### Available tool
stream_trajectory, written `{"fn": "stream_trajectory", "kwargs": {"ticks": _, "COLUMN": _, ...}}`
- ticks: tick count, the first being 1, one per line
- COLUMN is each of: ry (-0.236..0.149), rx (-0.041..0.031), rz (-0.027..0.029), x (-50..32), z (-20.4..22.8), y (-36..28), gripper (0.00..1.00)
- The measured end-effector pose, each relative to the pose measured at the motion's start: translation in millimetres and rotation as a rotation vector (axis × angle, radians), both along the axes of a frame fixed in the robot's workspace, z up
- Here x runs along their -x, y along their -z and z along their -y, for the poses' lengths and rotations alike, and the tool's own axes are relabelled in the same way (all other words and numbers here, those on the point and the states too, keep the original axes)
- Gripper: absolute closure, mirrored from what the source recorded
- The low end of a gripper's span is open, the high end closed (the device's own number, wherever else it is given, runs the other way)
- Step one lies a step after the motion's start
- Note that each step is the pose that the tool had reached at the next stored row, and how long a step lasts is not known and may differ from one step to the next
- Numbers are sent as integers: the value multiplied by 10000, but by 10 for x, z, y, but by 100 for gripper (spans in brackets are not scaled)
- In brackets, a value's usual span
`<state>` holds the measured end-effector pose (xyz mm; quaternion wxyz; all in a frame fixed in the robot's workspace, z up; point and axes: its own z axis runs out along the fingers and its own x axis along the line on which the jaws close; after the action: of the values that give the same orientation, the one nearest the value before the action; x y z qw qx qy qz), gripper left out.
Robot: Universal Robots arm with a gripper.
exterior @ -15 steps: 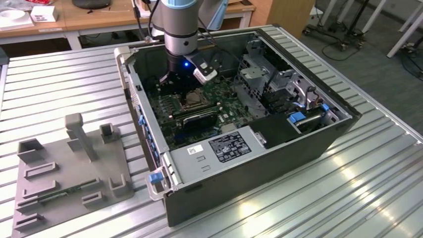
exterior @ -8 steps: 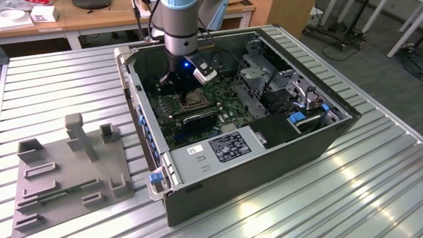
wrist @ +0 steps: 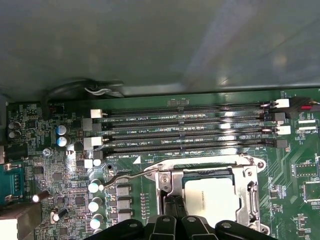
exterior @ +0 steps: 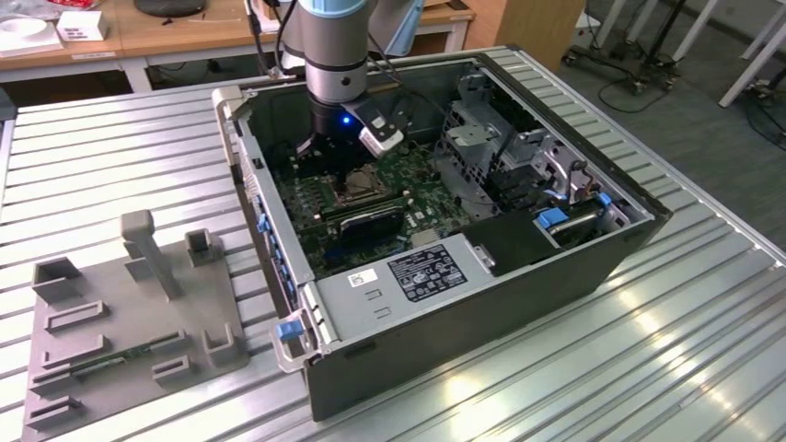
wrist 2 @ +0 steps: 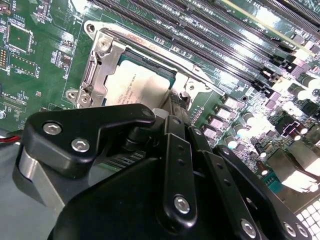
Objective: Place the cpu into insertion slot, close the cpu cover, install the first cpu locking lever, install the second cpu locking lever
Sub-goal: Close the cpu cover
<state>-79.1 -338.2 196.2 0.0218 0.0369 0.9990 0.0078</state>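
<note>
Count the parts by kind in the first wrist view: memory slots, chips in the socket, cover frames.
memory slots: 4
chip: 1
cover frame: 1
Total: 6

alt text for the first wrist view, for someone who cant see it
A pale square cpu sits in a green motherboard, the metal cpu cover lying around it. The black gripper is close by the cover's edge, and four memory slots run beyond it.
</note>
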Motion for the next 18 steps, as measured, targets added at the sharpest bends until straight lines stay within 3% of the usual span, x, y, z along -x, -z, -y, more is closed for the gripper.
{"fn": "stream_trajectory", "kwargs": {"ticks": 18, "ry": 0, "rx": 11, "rz": -8, "x": 3, "z": 4, "y": 6, "gripper": 89}}
